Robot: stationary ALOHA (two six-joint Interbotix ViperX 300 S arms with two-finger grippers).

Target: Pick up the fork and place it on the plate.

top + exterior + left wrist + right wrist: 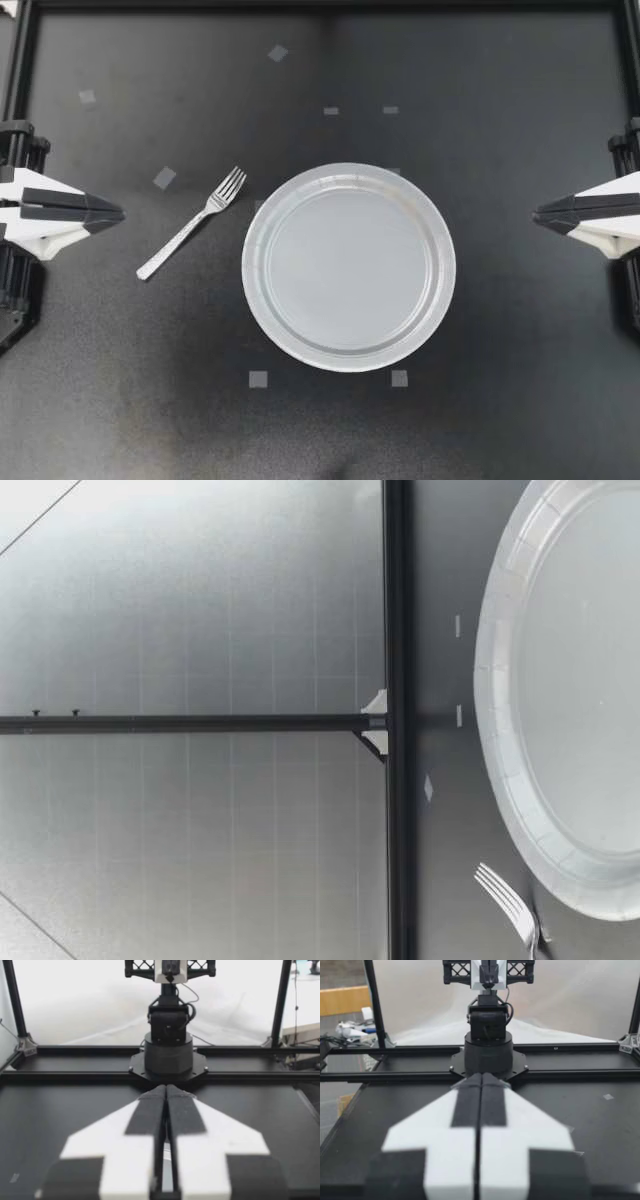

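At the middle of the black matte table (480,420), top view: one round, pale grey disposable plate (255,270) with a raised rim, empty.

Just beside the plate, on my left arm's side and apart from its rim: one silver, textured-handled fork (190,227). It lies flat and diagonal, tines toward the plate and the far edge, handle end trailing toward my left arm. The low view shows the fork's tines (505,900) flat on the table next to the plate's rim (490,660), not touching it.

Scattered on the table: small grey squares of tape (164,178), some near the plate.

At the table's left edge: my left gripper (118,214), black-and-white, well apart from the fork. Its fingers are pressed together on nothing, as the left wrist view confirms (165,1091).

At the table's right edge: my right gripper (540,214), likewise pressed together and empty, seen the same way from the right wrist view (481,1079). It stands well apart from the plate.

Step in hand, by judgement: none yet begun; both arms are parked and the fork is untouched, so the reach is first.

Next move, by judgement: my left arm, being nearer, seems the natural one. It would need to spread its fingers, travel over the handle, turn the wrist to straddle the diagonal, and descend nearly to the table, since the fork lies thin and low.
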